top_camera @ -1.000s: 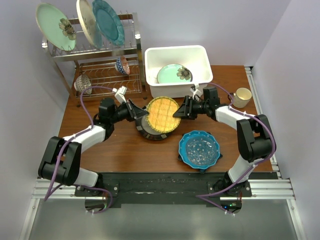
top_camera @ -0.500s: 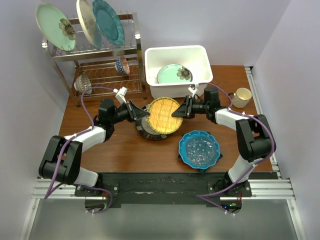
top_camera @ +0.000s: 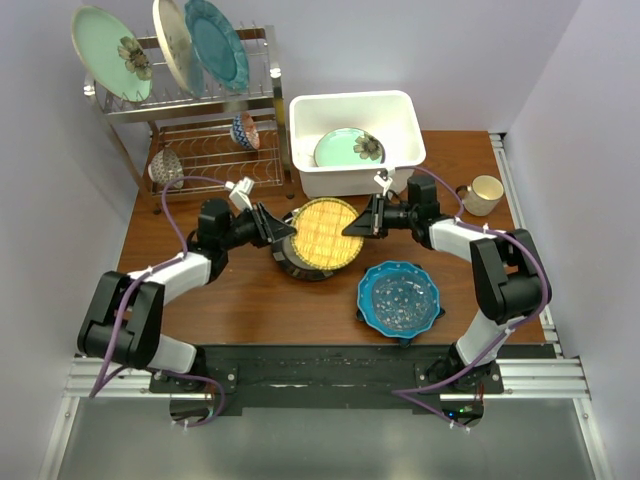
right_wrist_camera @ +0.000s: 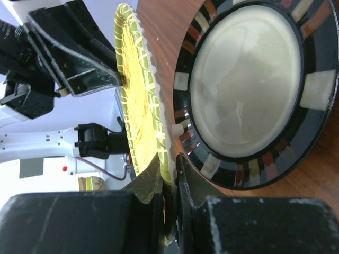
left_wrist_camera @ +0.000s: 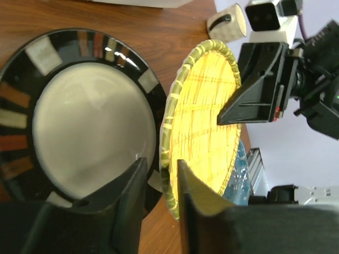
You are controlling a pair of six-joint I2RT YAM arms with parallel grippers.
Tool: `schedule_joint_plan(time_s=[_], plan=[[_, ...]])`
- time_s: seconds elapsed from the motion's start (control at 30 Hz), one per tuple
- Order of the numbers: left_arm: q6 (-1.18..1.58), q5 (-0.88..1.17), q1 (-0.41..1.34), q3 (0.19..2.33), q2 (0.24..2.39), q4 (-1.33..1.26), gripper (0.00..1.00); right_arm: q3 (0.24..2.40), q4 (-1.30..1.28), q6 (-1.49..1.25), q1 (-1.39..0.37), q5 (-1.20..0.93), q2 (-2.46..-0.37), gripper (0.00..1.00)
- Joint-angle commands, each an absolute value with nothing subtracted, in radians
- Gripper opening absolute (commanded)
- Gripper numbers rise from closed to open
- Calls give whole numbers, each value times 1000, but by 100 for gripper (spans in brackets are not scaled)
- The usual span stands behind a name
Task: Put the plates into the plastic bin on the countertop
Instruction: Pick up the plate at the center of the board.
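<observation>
Black right gripper [right_wrist_camera: 169,166] is clamped on the right edge of the yellow scalloped plate [right_wrist_camera: 132,95]; treat this as the only confirmed hold. The left gripper [left_wrist_camera: 161,164] straddles the opposite edge with its fingers apart and a gap showing on one side, so do not count it as a grip. Expect the plate to pivot or slip from a single edge pinch if you swing it quickly, because most of its weight hangs away from the fingers. If both grippers pull in different directions, the plate may twist free. Guard also against a knock on the dark-rimmed cream plate [left_wrist_camera: 90,121], which lies flat on the counter [top_camera: 250,300] directly beneath; a low path would scrape or shift it. The yellow plate sits between the two grippers, raised and tilted above that lower plate. The plastic bin [top_camera: 350,98] stands just beyond it, with a mint flower plate [top_camera: 345,148] inside; judge that its near wall must be cleared on entry. A blue scalloped plate [top_camera: 400,297] lies nearer the arm bases.
</observation>
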State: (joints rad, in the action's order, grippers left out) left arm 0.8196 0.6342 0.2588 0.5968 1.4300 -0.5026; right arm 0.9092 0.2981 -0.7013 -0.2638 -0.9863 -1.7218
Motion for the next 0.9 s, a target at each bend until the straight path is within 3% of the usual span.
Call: schedule_joint_plan(time_s=[0.0,0.03,0.13,0.33,0.5,0.87], plan=[[680,514,262,660,1359,-344,42,914,314,-721,-262,-982,-1694,0],[667,497,262,666,1345,-324,51,914,308,-718,-264,-982,-1692,0],[635,442,262,676,1316,-262,60,923,285,-706,-264,-979,-1687,0],[595,335,262,678,1256,-181,70,939,235,-672,-264,-963,-1678,0],[560,235,262,689,1218,-104,75,963,180,-637,-262,-945,-1666,0],[506,-60,264,735,1189,118,77,1051,46,-571,-264,-900,-1638,0]])
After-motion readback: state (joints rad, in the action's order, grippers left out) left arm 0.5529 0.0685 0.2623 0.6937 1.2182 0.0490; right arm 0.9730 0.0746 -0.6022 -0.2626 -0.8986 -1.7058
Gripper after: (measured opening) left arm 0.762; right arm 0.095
